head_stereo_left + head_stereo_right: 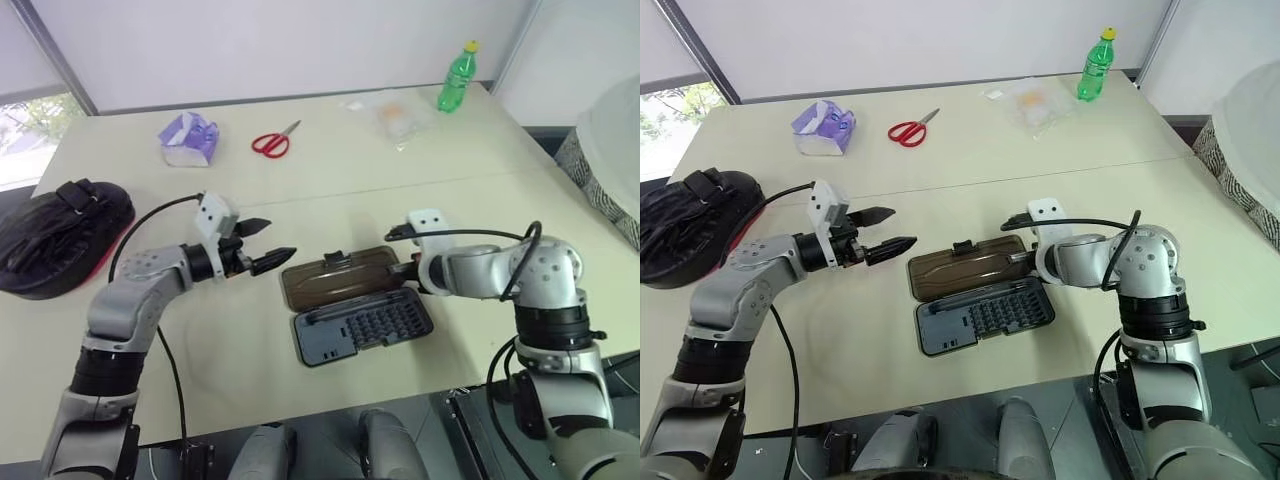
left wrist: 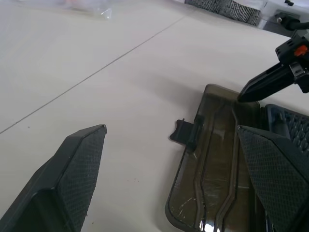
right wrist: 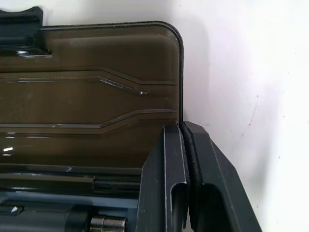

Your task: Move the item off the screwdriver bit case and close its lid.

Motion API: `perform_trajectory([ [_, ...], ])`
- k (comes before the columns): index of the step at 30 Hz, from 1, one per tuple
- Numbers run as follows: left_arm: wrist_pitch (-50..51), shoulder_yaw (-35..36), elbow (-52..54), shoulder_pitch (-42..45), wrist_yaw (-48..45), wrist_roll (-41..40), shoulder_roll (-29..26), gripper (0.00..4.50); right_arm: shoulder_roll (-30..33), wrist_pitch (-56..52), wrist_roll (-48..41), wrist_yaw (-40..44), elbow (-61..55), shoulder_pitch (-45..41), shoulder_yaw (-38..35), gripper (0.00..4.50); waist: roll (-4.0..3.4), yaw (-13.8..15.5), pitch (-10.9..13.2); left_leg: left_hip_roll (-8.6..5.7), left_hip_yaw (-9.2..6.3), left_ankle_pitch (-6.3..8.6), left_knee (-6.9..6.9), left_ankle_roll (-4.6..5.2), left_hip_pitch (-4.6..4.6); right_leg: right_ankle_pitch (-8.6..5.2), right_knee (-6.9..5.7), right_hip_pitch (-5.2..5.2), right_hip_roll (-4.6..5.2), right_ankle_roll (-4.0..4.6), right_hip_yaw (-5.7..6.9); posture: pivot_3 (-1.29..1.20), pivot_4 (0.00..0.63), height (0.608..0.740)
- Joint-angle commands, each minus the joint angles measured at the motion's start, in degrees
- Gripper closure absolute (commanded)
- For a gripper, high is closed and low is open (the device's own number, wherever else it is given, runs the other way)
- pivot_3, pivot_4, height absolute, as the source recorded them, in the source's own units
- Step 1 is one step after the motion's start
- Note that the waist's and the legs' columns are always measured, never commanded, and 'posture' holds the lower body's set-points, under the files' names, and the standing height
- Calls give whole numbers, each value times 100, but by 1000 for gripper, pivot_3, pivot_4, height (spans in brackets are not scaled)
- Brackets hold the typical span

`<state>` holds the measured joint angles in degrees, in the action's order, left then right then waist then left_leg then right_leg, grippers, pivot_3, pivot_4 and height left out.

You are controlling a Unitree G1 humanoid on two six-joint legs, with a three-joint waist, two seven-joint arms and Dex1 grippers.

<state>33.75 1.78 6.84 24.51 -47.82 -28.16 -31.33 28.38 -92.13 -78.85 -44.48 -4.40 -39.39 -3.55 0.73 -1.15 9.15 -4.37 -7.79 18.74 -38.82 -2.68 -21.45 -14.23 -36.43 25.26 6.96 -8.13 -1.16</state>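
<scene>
Head view: the screwdriver bit case [image 1: 362,324] lies open flat on the tabletop [image 1: 400,190] in front of me, grey bit tray nearest me. The lid [image 1: 340,275] is folded back away from me, its latch tab on the far edge. The item [image 1: 55,235], the black mitt, sits at the tabletop's far left edge, well apart from the case. My left claw [image 1: 265,245] hovers just left of the lid, fingers spread wide, holding nothing. My right claw [image 1: 408,268] is at the lid's right end, fingers together. Further back: purple tissue pack [image 1: 188,139], red scissors [image 1: 273,142], clear plastic bag [image 1: 393,116], green bottle [image 1: 456,76].

Left wrist view: my two left fingers [image 2: 72,174] stand far apart with nothing between them. The lid [image 2: 212,169] and its latch tab lie flat just ahead. My right claw's tip [image 2: 251,89] is at the lid's far end.

Right wrist view: my right fingers [image 3: 166,183] are pressed shut on the lid's thin side edge, with the tips past its middle toward the hinge.
</scene>
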Motion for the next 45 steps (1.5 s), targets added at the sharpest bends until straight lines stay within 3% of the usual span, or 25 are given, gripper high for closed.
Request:
perform_trajectory([
  [1, -138, 58, 46, 110, -39, -9, -5, 0, 113, -37, -543, -253, -22, -115, 1, 4472, 0, 1, 0, 0, 0, 0, 0, 0, 0, 0, 0, 0, 0, 0, 0, 0, 150, 740],
  [9, -159, 43, 29, 114, -54, -2, -20, 0, 405, 244, -1486, -833, 117, -139, 297, 4472, 0, 2, 0, 1, 1, 2, 0, 3, -1, 0, 3, -1, 0, 0, 0, 0, 150, 740],
  [19, -178, 45, 22, 116, -47, 8, -5, 0, 1432, 1536, -3195, -1614, 5, -176, 1490, 4472, -1, 4, 2, 3, 4, 4, 0, 7, -2, 0, 10, -4, -2, 0, 1, 0, 150, 740],
  [26, -191, 38, 9, 117, -37, 11, 13, 0, 1799, 2009, -3353, -1574, -144, -294, 1916, 4472, -1, 8, 3, 6, 6, 5, 0, 10, -2, 0, 13, -5, -4, 0, 1, 0, 150, 740],
  [30, -184, 40, 10, 118, -40, 3, 16, 0, 1877, 2175, -3312, -1529, -190, -301, 2025, 3228, -1, 15, 3, 6, 6, 6, 0, 10, -2, 0, 15, -6, -5, 0, 1, 0, 150, 740],
  [36, -162, 51, 12, 109, -61, -17, 1, 0, 1885, 2327, -3219, -1425, -258, -313, 2078, 213, -1, 19, 3, 8, 5, 6, 0, 11, -2, 0, 17, -7, -5, 0, 1, 0, 150, 740],
  [37, -138, 68, 13, 109, -53, -43, 12, 0, 1888, 2333, -3174, -1379, -276, -318, 2063, 30, -1, 20, 3, 9, 6, 6, 0, 11, -2, 0, 17, -7, -5, 0, 1, 0, 150, 740],
  [40, -96, 98, 21, 106, -49, -92, 18, 0, 1889, 2328, -2963, -1140, -363, -364, 1970, 30, -1, 21, 3, 10, 5, 6, 0, 11, -2, 0, 17, -7, -5, 0, 1, 0, 150, 740],
  [45, 58, 130, 163, 61, -172, -293, -35, 0, 1970, 2221, -1696, 29, -960, -507, 1690, 30, -2, 24, 3, 8, 4, 7, 0, 14, -2, 0, 17, -6, -7, 0, 1, 0, 150, 740],
])
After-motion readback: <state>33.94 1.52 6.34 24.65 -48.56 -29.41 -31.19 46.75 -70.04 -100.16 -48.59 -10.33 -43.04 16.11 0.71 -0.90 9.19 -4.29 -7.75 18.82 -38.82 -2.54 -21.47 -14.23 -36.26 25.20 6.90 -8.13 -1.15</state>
